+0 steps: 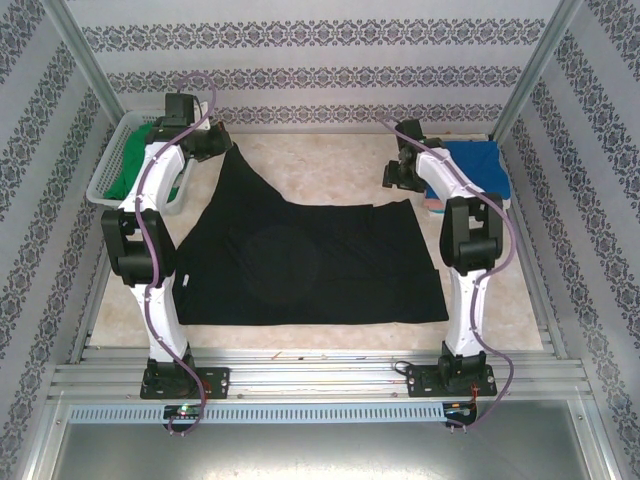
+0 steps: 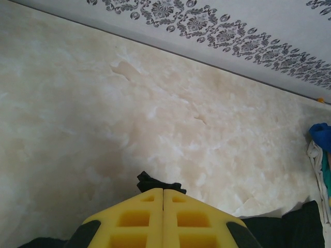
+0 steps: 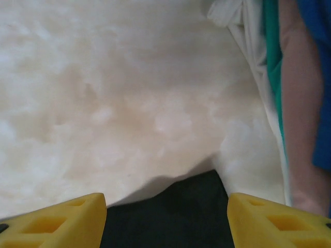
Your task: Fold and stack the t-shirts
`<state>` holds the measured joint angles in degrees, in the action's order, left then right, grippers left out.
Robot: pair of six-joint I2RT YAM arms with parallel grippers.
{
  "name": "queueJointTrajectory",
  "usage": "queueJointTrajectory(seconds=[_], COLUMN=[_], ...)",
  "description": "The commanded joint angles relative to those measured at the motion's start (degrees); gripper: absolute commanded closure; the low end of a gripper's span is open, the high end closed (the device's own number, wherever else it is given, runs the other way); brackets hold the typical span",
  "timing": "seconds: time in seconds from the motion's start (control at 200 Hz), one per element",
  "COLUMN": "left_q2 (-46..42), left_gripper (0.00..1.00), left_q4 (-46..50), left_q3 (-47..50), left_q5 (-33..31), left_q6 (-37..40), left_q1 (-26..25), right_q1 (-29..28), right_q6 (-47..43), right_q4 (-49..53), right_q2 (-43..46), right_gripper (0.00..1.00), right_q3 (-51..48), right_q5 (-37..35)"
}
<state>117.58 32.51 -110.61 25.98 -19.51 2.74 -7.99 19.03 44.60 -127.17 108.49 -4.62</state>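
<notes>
Left claw (image 2: 163, 191) is pressed together on a pinch of the black t-shirt (image 1: 300, 260), right at its far-left corner. That corner is lifted off the tabletop (image 1: 330, 165) beside the white basket (image 1: 100, 188), where the green t-shirt (image 1: 135, 165) lies. The rest of the black cloth is spread across the middle, near hem flat.

Over on the right, the right claw (image 3: 164, 204) stands apart with nothing between its fingers (image 3: 77, 219). It hovers just above the black shirt's far-right corner, and the corner's tip sits in the gap. Just beside it at the far right is the folded pile, blue t-shirt (image 1: 475, 162) on top and pink t-shirt (image 1: 436, 206) peeking out beneath.

So the step in hand looks like getting a matching grip on that second corner. My read: come straight down over the corner, take only black fabric, and stay off the pile's edge close on the right, because a snag there would drag the stack. Bite deep enough that the cloth can't slip; the left side shows only a small tuft past its tips. Then both corners should rise level and travel together toward the near hem, so the fold lands square rather than skewed.
</notes>
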Motion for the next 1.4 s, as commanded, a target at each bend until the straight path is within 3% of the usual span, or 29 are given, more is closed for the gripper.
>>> queueJointTrajectory(seconds=[0.0,0.435,0.719,0.879,0.999,1.249,1.394], left_q2=[-2.9,-2.4,-1.9,-0.8,-0.8,-5.5,-13.3], left_gripper=[1.00,1.00,1.00,1.00,1.00,1.00,1.00], left_q4=[-2.8,-4.1,-4.9,-3.6,-2.3,-6.3,-7.9], left_q3=[1.5,1.5,1.6,-0.1,-1.9,1.1,9.8], left_q5=[1.4,3.2,3.6,5.9,6.4,15.4,13.8], left_q6=[0.6,-0.2,-0.3,0.6,1.1,-2.4,-1.3], left_q1=[0.8,0.8,0.8,0.8,0.9,2.5,3.4], right_q1=[0.2,2.0,2.7,3.3,3.2,4.4,5.9], right_q6=[-1.2,3.9,5.2,5.9,5.4,0.8,-3.6], right_q4=[8.2,9.7,5.3,5.0,5.0,3.0,-2.4], right_q2=[-4.4,-9.1,-8.2,-5.8,-1.6,10.0,15.5], right_gripper=[0.37,0.37,0.53,0.79,0.88,0.94,0.98], right_q3=[4.8,6.1,3.9,2.7,1.4,-6.5,-15.3], right_q5=[-4.6,-2.3,6.3,4.4,2.7,2.0,5.6])
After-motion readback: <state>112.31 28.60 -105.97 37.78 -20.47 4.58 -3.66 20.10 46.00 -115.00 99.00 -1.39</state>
